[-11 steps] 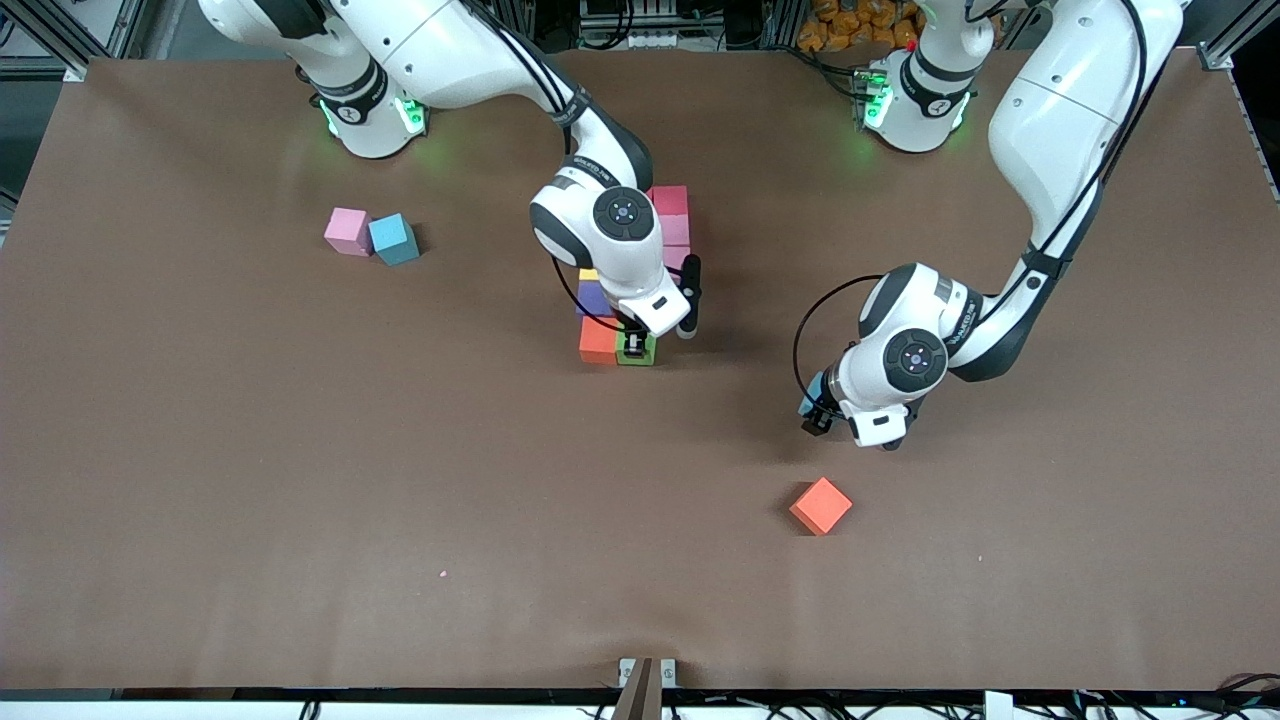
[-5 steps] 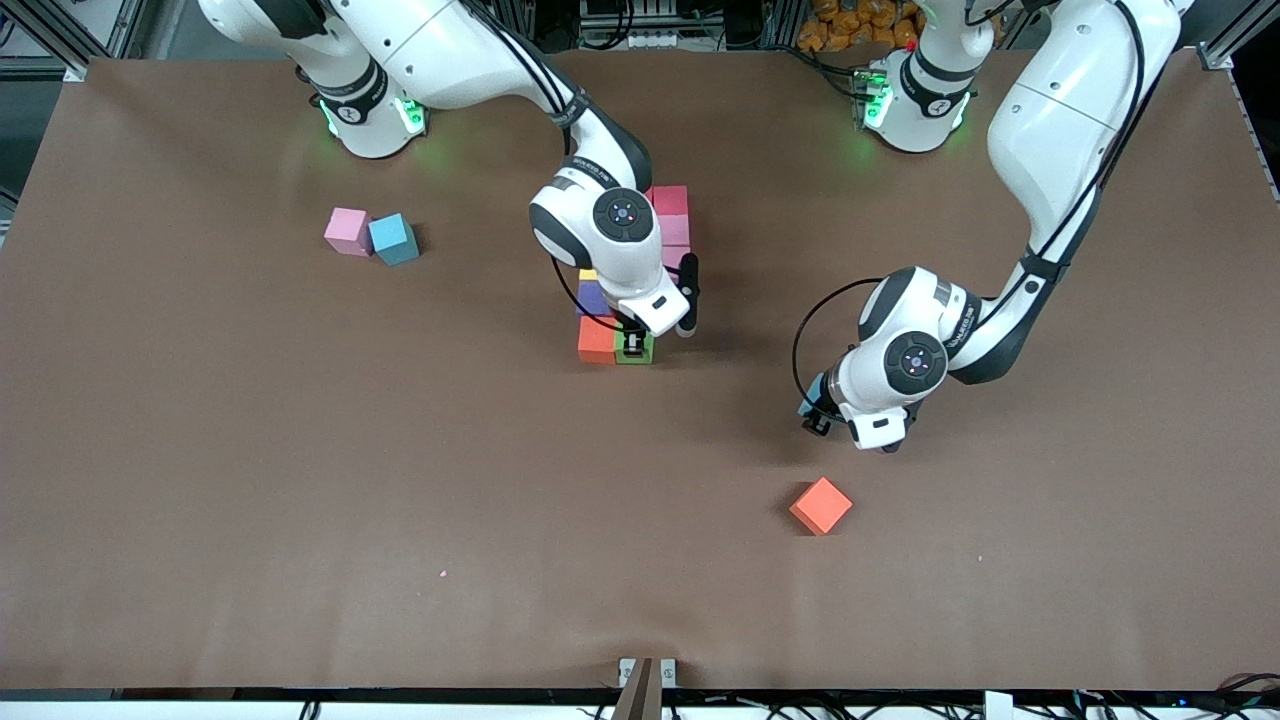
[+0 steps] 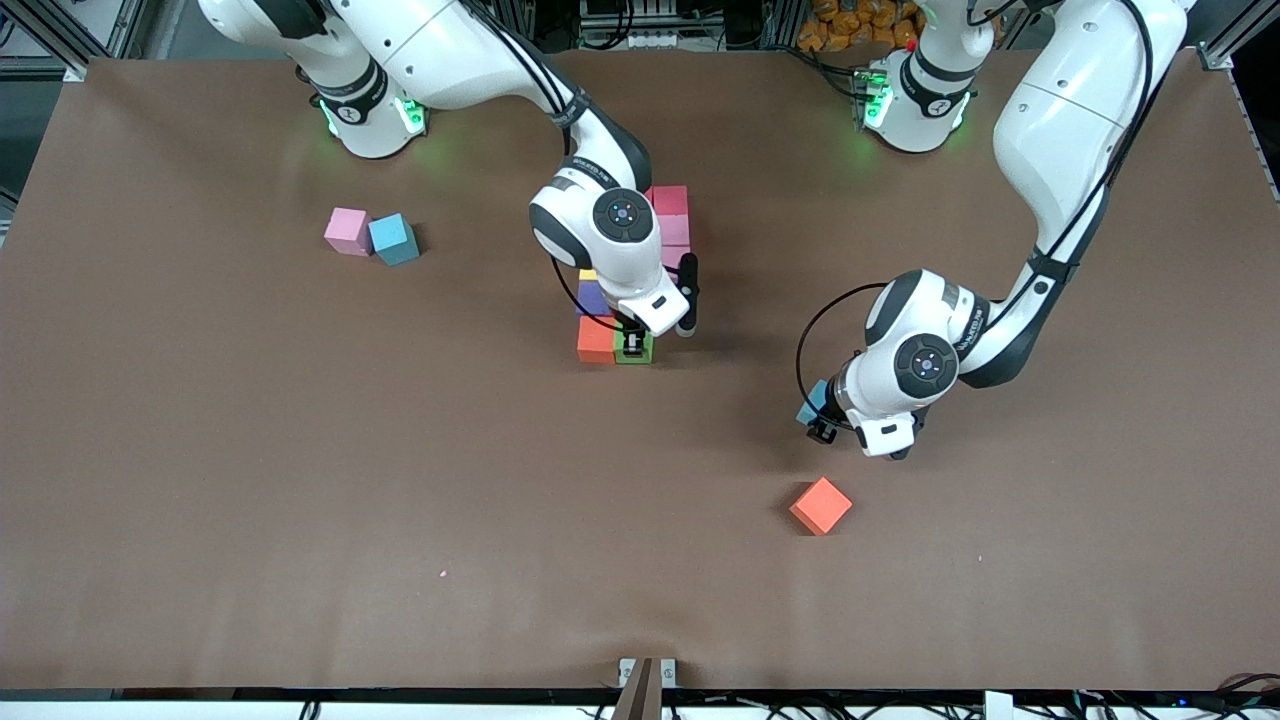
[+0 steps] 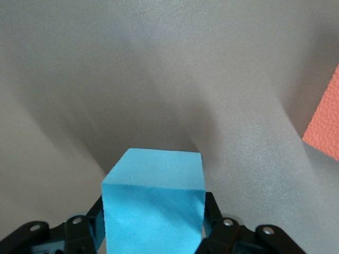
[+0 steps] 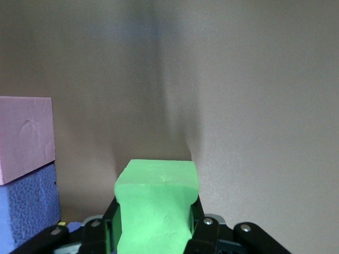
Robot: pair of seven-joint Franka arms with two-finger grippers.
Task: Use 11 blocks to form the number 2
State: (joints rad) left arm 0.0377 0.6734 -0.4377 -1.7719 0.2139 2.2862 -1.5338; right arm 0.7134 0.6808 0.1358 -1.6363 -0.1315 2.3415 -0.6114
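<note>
Progress looks decent but it's not finished. The number 2 (image 3: 640, 275) sits mid-table near the robots' end, and a good part of it hides under the right arm's wrist, so I can't count every cube. What shows: red and pink cubes at its farther end, a bit of yellow and purple lower down, then an orange cube (image 3: 596, 340) in the row nearest the front camera.

The right gripper (image 3: 634, 346) is down at that nearest row, clamped tight on the green block (image 3: 634, 347), which touches the orange one. In the right wrist view the foam bulges between the fingers (image 5: 197, 228), with pink and purple cubes just beside it. My read is that green is being seated as the middle of the bottom bar and hasn't been let go yet.

The left gripper (image 3: 820, 425) is toward the left arm's end of the table, fingers closing around both sides of a light blue block (image 4: 153, 203). I can't tell if it's off the table yet. My guess is that it finishes the bottom bar.

Loose ones: a red-orange block (image 3: 821, 505) lying nearer the front camera than the left gripper, and a pink block (image 3: 347, 231) touching another light blue block (image 3: 393, 239) toward the right arm's end. So the 2 seems a block or two short, with spares around.
</note>
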